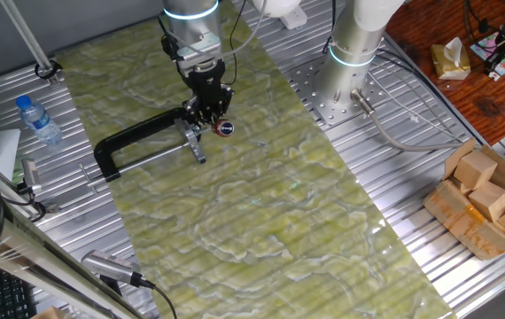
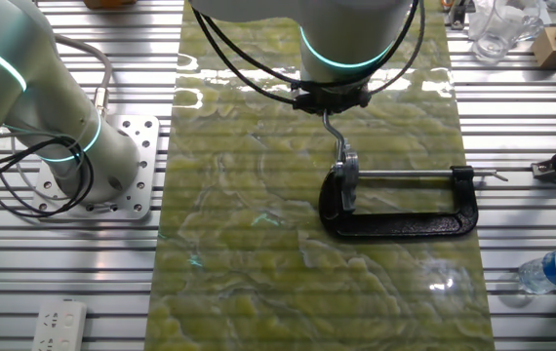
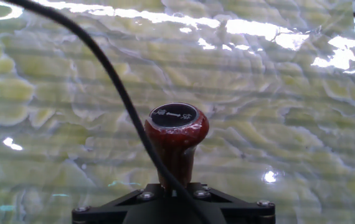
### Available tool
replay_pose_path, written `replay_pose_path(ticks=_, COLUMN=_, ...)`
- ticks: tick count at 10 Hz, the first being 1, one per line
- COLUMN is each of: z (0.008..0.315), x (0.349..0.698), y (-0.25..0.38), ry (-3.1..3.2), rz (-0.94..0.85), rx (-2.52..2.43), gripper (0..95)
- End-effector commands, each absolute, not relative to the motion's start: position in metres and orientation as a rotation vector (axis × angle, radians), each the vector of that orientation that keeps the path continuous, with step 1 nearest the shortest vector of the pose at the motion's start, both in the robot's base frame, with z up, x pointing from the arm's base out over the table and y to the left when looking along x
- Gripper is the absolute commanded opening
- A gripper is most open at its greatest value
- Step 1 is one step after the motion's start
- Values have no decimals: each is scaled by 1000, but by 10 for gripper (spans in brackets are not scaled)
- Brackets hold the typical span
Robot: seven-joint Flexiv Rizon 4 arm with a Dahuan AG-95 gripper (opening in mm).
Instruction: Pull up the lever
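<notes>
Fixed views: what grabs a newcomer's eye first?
The black clamp lying flat at the edge of the green marbled mat, with the arm's gripper down at its screw end. Between the fingers sits the lever's red-brown knob; in the hand view it fills the centre.

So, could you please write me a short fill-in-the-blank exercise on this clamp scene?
1. The knob on the lever is ____ in colour.
2. The clamp frame is painted ____.
3. The clamp lies on a ____ marbled mat.
4. In one fixed view, a plastic ____ stands on the table's metal slats to the left of the mat.

Missing words: red-brown; black; green; bottle
</notes>
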State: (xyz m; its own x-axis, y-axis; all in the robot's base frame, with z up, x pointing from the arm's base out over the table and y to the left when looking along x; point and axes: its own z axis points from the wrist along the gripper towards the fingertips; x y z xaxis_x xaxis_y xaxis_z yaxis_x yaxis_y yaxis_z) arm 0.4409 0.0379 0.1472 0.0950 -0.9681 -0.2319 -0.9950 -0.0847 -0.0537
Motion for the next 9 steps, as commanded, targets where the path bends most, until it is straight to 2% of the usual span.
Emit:
replay_pose_path(ticks=1, z=182, x=440, y=28, ry=1962, rz=222, rx=-2153, gripper=0)
replay_pose_path(ticks=9, z=184, x=440, y=22, ry=1942, rz=232, rx=-2152, gripper=0)
